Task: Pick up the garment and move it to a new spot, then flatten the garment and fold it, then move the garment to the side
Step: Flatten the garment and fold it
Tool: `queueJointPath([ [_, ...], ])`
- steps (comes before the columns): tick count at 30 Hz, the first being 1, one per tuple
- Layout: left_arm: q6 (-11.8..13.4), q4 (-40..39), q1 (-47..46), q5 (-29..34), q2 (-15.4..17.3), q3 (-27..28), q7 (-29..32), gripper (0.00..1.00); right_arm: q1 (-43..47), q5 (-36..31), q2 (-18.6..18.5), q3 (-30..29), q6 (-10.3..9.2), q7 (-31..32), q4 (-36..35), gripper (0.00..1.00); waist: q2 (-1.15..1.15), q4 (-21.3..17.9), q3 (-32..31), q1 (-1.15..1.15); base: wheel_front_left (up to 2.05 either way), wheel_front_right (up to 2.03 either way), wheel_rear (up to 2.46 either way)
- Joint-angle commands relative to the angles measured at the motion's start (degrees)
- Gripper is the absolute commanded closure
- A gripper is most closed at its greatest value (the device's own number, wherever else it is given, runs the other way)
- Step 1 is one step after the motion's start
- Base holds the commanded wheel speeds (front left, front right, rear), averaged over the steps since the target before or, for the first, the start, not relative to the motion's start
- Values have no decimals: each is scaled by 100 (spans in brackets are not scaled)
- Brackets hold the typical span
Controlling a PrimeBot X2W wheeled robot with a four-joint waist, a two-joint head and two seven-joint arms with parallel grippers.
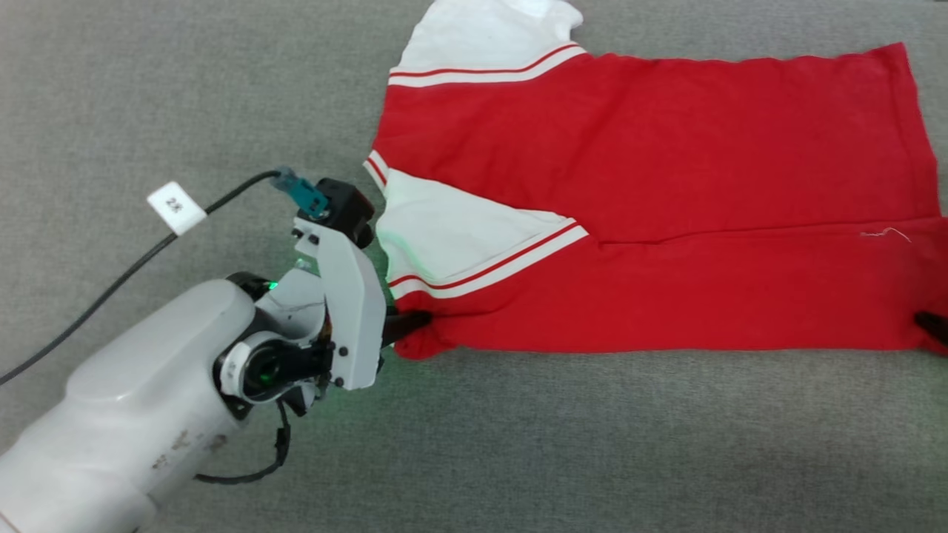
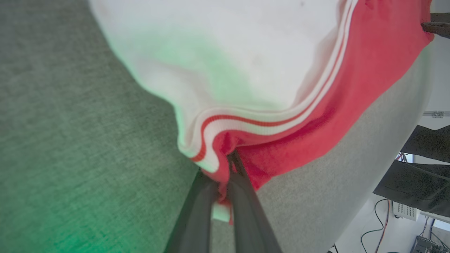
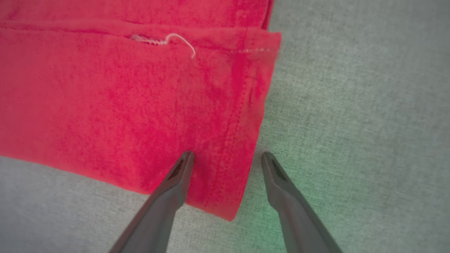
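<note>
The garment (image 1: 666, 148) lies flat on the grey surface, red with white sleeves and striped trim, its near long edge doubled over. My left gripper (image 1: 415, 322) is shut on its near left corner. In the left wrist view the two fingers pinch red cloth (image 2: 281, 154) just below the striped trim, meeting at the gripper (image 2: 228, 168). My right gripper (image 1: 932, 326) is at the near right corner. In the right wrist view it (image 3: 226, 158) stands open astride the hem of the garment (image 3: 105, 105), one finger over cloth and one over grey.
A grey fabric-covered table (image 1: 518, 444) runs all around the garment. A black cable with a white tag (image 1: 175, 207) trails from my left wrist. A loose white thread (image 1: 885, 233) lies on the cloth. Past the table edge there is dark equipment (image 2: 422, 175).
</note>
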Motion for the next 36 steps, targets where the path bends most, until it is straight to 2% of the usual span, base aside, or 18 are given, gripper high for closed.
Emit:
queueJointPath([
  [1,36,146,163,83,-143,-174,5,100,-20,-67,-7,63,-6,29,53,0,0,49,25,0,0,0,0],
  [6,-54,308,154,130,-254,-206,-57,100,-113,-54,80,470,-7,174,524,0,0,114,-5,0,0,0,0],
  [7,-69,335,168,134,-268,-207,-78,100,-115,-47,105,518,-7,155,579,39,0,120,-29,0,0,0,0],
  [8,-99,364,190,124,-280,-199,-98,100,-93,-23,129,561,-7,134,623,61,0,125,-58,0,0,0,0],
  [9,-121,392,217,113,-286,-196,-111,100,-70,-15,139,618,-7,134,667,95,0,126,-95,0,0,0,0],
  [10,-148,418,242,116,-284,-200,-132,100,-44,1,137,664,-7,123,700,100,0,125,-134,0,0,0,0],
  [16,-222,418,496,134,-72,-182,-357,100,289,187,66,641,-6,-71,581,100,0,84,-401,0,0,0,0],
  [20,-150,52,813,182,214,-152,-633,100,754,391,-89,418,-6,-226,200,100,0,40,-598,0,0,0,0],
  [26,145,-779,1370,262,699,-191,-964,100,1443,486,-201,137,-6,-284,-242,100,0,-12,-692,0,0,0,0],
  [30,385,-1350,1679,319,993,-224,-1129,100,1946,522,-144,-79,-6,-252,-522,100,0,4,-715,0,0,0,0],
  [36,609,-1857,1926,370,1190,-189,-1364,100,2431,384,-7,-457,-6,-247,-889,100,0,11,-771,0,0,0,0],
])
